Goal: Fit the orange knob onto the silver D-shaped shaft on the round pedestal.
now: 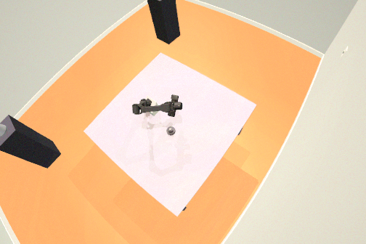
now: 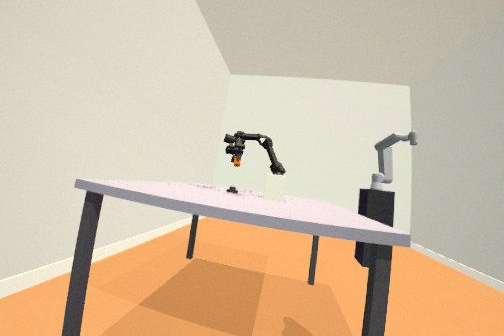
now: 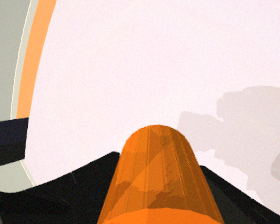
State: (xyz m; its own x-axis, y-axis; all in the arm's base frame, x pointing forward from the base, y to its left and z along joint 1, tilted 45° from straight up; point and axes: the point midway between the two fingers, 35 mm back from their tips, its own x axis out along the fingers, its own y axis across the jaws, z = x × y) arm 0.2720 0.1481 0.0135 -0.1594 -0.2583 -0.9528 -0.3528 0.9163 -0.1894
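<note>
The orange knob [image 2: 237,162] [image 3: 156,175] is held between the fingers of my gripper, which is shut on it. In the exterior view the knob hangs below the gripper, well above the table. Its underside hole does not show in any view. The round pedestal [image 1: 171,131] [image 2: 232,190] stands on the table, dark grey with a small silver shaft at its centre. Which way the shaft's flat side faces is too small to tell. In the top view the arm hides the knob, and the gripper end of the arm is above the pedestal in the picture, off to its side.
The arm's pale base block [image 2: 275,187] stands on the white table [image 1: 203,89] [image 2: 320,210], beside the pedestal. Two dark pillars [image 1: 164,17] [image 1: 30,145] bearing grey arms stand off the table's edges. The arm's shadow lies on the table in the wrist view.
</note>
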